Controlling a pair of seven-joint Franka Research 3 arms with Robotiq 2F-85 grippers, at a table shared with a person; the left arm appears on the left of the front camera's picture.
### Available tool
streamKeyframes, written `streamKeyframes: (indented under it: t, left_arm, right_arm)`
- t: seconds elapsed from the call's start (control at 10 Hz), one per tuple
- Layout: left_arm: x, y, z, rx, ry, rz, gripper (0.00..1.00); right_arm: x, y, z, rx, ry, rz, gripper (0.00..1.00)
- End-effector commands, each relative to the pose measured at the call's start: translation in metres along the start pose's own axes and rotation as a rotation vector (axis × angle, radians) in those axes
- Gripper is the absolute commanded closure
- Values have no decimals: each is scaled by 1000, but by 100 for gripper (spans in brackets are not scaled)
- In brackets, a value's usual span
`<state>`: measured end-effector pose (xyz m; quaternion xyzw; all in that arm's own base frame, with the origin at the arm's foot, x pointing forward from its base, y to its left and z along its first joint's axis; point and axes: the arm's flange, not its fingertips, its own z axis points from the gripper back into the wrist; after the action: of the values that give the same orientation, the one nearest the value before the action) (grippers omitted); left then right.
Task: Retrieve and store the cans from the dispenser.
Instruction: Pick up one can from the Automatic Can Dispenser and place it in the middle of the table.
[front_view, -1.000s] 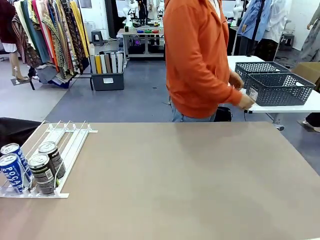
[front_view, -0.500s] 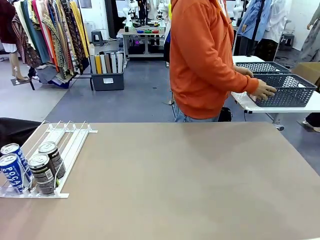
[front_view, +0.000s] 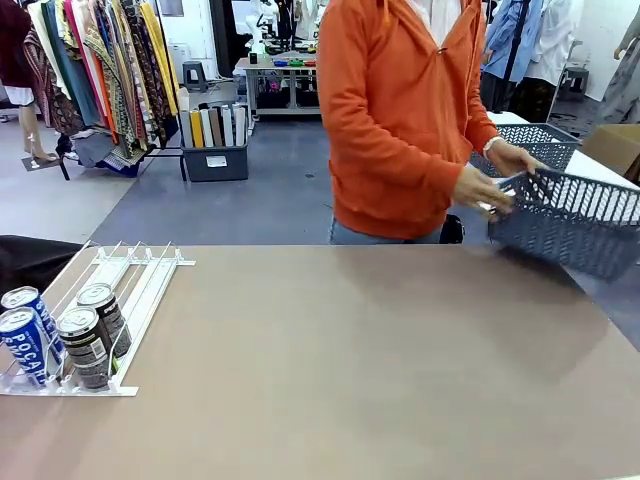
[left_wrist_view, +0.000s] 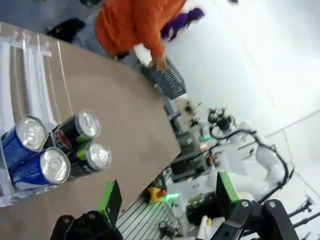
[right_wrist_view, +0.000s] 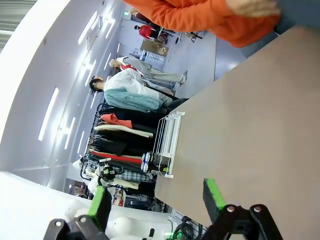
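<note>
The white dispenser lies at the table's left side. Several cans stand at its near end: two blue ones and two dark ones. In the left wrist view the same cans sit low on the left, on the dispenser's rails. My left gripper hangs open above and beside them, and nothing is between its fingers. My right gripper is also open and holds nothing. It looks across the bare tabletop at the distant dispenser and its cans.
A person in an orange top stands at the table's far side. Both hands hold a dark lattice basket, tilted, at the far right edge. A second basket stands on a white side table behind.
The person has turned back from the side table, lifted the dark basket off it and brought it toward the table's far right edge. The cans and dispenser have not moved.
</note>
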<state>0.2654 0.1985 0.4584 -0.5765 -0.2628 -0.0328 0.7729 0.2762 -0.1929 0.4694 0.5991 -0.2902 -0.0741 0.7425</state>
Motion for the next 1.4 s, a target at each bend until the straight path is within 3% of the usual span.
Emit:
streamKeyframes:
  t: [0.0,0.1,0.2,0.3,0.4,0.5,0.6,0.8,0.9,1.1,1.3]
  left_arm:
    - [-6,-31,-16,233,213,-132,0]
    - [-9,-51,-33,484,314,-204,0]
    - [-10,-70,-53,664,459,-293,0]
    - [-9,-80,-70,809,557,-301,0]
    - [-9,-88,-85,908,628,-285,0]
    - [-5,-93,-104,995,615,-274,0]
    - [-5,-95,-122,1012,629,-251,0]
    - [7,-92,-146,1122,505,-110,0]
    - [-1,-107,-128,1035,576,-272,0]
    - [-1,-107,-128,1035,576,-272,0]
    - [5,-93,-154,1077,575,-147,0]
  right_arm:
    - [3,4,-2,21,-15,-8,0]
    - [3,4,-2,21,-15,-8,0]
    - [3,4,-2,21,-15,-8,0]
    - [3,4,-2,21,-15,-8,0]
    - [3,4,-2,21,-15,-8,0]
    - [3,4,-2,21,-15,-8,0]
    - [3,4,-2,21,-15,-8,0]
    - [3,4,-2,21,-15,-8,0]
    - [3,4,-2,21,-15,-8,0]
    - [3,4,-2,21,-15,-8,0]
    - [3,4,-2,21,-15,-8,0]
